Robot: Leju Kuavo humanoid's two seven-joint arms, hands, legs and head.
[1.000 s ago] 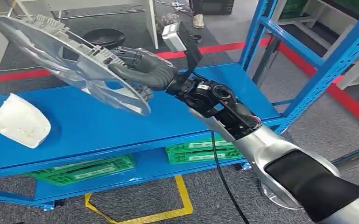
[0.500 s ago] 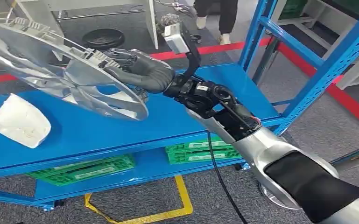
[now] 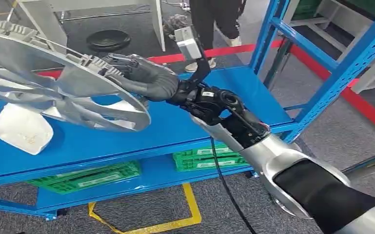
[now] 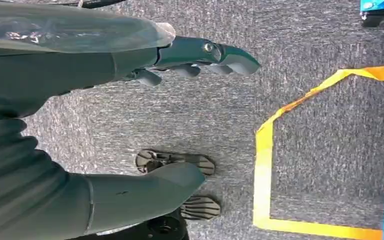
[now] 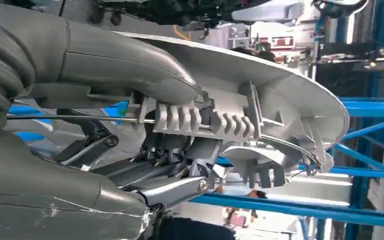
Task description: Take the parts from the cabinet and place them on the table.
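Note:
A large silver wheel cover (image 3: pixel 53 83) with spokes and clips hangs tilted above the blue shelf (image 3: pixel 175 126). My right hand (image 3: pixel 144 78) grips its rim from the right side, thumb and fingers wrapped over the edge. In the right wrist view the thumb lies across the wheel cover (image 5: pixel 259 100) and the darker fingers curl under its ribbed back. A white part (image 3: pixel 22 127) lies on the shelf at the left, below the cover. My left hand (image 4: pixel 190 55) hangs over grey carpet with its fingers apart and nothing in it.
Blue rack uprights (image 3: pixel 317 58) rise at the right. Green crates (image 3: pixel 209 158) sit on the lower shelf. A person's legs (image 3: pixel 214 24) stand behind the shelf near red floor tape. Yellow tape (image 4: pixel 279 150) marks the carpet below.
My right hand has carried the wheel cover leftward and turned it flatter, so its spoked face shows more. A person has walked closer behind the shelf.

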